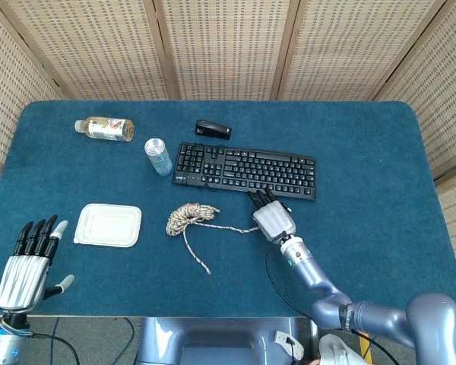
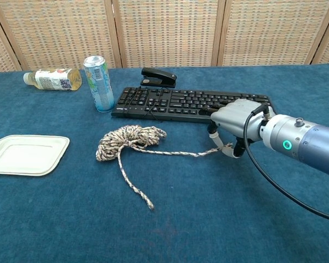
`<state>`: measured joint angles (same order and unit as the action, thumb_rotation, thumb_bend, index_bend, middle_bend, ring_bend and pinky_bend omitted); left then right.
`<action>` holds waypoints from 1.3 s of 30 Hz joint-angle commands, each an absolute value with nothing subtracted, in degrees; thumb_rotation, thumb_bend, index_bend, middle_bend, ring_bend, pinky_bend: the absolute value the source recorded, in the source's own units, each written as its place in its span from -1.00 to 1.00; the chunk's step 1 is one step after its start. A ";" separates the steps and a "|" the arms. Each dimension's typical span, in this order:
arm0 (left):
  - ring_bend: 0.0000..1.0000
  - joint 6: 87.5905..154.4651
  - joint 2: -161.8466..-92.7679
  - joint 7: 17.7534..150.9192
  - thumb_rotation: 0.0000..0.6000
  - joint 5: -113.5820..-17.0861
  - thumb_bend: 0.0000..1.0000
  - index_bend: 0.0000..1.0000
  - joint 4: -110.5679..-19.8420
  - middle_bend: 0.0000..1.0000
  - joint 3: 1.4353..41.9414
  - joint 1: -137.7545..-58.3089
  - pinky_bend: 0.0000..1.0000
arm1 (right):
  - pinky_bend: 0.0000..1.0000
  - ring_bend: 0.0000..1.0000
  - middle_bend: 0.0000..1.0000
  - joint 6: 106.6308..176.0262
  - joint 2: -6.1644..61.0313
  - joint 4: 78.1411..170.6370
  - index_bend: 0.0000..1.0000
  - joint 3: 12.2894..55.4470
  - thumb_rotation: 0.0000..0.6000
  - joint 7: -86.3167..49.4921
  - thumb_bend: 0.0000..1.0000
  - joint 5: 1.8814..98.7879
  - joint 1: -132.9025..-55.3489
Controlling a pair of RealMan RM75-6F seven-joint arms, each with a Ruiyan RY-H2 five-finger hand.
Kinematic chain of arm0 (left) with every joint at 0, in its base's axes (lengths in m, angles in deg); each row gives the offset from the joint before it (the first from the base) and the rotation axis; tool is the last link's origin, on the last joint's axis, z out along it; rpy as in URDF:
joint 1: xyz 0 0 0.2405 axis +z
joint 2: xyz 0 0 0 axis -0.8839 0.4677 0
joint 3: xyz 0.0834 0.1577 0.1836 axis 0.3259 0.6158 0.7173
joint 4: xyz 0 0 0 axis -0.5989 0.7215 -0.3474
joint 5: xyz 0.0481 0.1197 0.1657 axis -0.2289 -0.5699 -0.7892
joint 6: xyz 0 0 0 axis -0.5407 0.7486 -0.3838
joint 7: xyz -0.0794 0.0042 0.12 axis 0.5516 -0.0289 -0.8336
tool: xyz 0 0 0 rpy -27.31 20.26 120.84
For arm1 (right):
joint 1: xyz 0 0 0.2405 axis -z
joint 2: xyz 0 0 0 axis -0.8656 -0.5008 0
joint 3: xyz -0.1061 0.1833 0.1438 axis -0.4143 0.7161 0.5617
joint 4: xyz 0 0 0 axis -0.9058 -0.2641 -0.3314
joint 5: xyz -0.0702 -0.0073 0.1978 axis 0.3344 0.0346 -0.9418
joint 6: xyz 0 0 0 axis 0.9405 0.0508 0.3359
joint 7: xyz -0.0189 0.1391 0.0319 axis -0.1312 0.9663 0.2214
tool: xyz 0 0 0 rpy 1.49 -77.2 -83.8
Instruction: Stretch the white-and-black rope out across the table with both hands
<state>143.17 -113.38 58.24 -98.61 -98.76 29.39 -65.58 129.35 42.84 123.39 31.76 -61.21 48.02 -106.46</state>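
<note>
- The right hand (image 2: 230,129) grips one end of the white-and-black braided rope (image 2: 132,143), just in front of the black computer keyboard (image 2: 189,103).
- Most of the rope lies bunched mid-table, with one strand running to the right hand and a loose tail trailing towards the near edge.
- The left hand (image 1: 26,266) hovers released, fingers apart, at the near left edge, well apart from the rope.
- Judged step: first end secured. Next, the left hand needs to reach that loose tail.
- The table wears dark blue cloth (image 1: 365,152); woven cane screens (image 1: 220,46) stand behind.
</note>
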 commanded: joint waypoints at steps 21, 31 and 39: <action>-1.00 117.88 -125.87 72.36 1.00 -117.85 -0.73 -0.12 -72.83 -1.00 28.36 -98.13 -1.00 | -1.00 -1.00 -1.00 130.91 42.49 126.16 0.33 31.47 1.00 -65.08 -0.09 44.92 -107.60; -1.00 111.28 -135.53 70.43 1.00 -112.90 -0.61 -0.05 -67.85 -1.00 27.77 -103.09 -1.00 | -1.00 -1.00 -1.00 130.18 43.06 125.03 0.34 31.00 1.00 -64.76 -0.09 43.61 -108.00; -1.00 109.22 -140.07 70.06 1.00 -109.81 -0.61 0.04 -64.56 -1.00 27.87 -105.65 -1.00 | -1.00 -1.00 -1.00 129.89 42.78 124.71 0.34 30.97 1.00 -64.16 -0.09 43.34 -108.35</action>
<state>109.56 -139.71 70.26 -110.18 -64.86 27.84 -105.30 129.89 42.77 124.72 30.96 -64.16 43.34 -108.35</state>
